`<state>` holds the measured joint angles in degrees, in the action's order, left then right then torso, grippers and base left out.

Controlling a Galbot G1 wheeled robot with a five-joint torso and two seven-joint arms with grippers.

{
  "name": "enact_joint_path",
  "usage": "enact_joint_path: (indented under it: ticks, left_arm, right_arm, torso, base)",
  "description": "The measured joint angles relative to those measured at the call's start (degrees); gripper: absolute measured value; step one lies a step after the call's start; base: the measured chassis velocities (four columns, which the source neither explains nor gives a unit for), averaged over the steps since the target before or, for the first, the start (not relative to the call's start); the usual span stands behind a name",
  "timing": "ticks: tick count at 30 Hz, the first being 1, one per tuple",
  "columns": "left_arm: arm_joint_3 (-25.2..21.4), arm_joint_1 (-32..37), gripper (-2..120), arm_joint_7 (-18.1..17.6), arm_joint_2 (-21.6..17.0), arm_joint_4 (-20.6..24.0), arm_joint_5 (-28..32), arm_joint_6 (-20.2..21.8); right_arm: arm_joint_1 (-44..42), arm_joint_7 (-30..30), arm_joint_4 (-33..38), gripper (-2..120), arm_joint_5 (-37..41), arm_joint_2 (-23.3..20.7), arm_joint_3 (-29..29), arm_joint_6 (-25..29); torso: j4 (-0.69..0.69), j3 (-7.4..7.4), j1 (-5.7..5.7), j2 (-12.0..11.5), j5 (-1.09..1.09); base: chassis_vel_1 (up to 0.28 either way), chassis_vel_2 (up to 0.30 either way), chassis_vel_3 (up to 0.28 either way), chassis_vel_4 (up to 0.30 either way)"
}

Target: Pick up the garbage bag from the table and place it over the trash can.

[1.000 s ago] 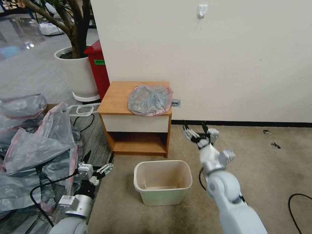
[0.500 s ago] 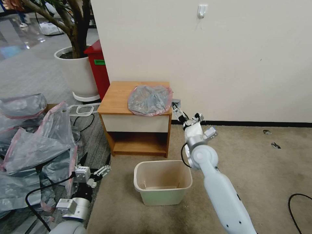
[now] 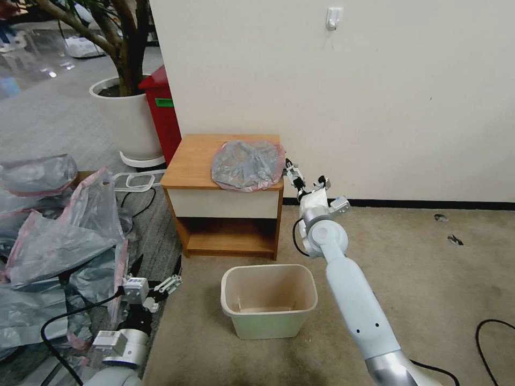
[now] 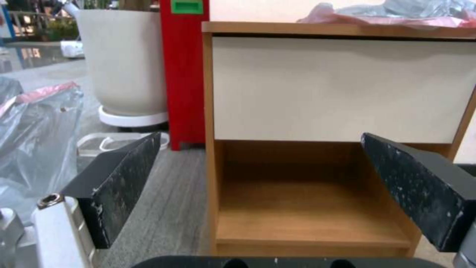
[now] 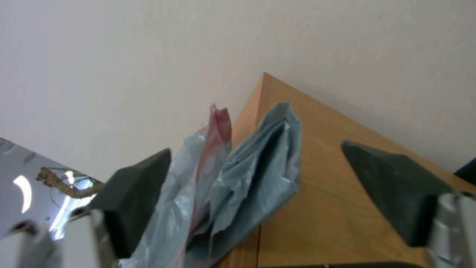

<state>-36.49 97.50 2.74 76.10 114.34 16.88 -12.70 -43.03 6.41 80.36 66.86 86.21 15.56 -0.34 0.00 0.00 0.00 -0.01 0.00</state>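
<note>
The garbage bag (image 3: 247, 164) lies crumpled on the tabletop (image 3: 194, 161), towards its right front corner, its pink rim spilling over the front and right edges. The right tool (image 3: 306, 179) hangs just off that right edge, fingers spread wide but closing, the bag's overhanging fold directly ahead between them. The left tool (image 3: 156, 277), released, waits at about the drawer's height, well apart. The trash can (image 3: 268, 300) stands in front of the nightstand.
</note>
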Motion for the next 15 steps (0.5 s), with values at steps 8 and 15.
enact_joint_path:
  ticks: [8, 15]
  left_arm:
    - [0.0, 0.2, 100, -0.7, 0.0, 0.0, -0.2, -0.1]
    - [0.1, 0.4, 100, -1.0, 0.0, 0.1, -0.2, -0.1]
  right_arm:
    - [0.2, -0.4, -0.8, 64, -0.3, 0.7, 0.0, 0.3]
    - [0.3, -0.9, -1.3, 34, -0.7, 0.9, 0.1, 0.7]
  torso:
    - [0.0, 0.0, 0.0, 0.0, 0.0]
    - [0.0, 0.0, 0.0, 0.0, 0.0]
  base:
    - [0.0, 0.0, 0.0, 0.0]
    - [0.0, 0.0, 0.0, 0.0]
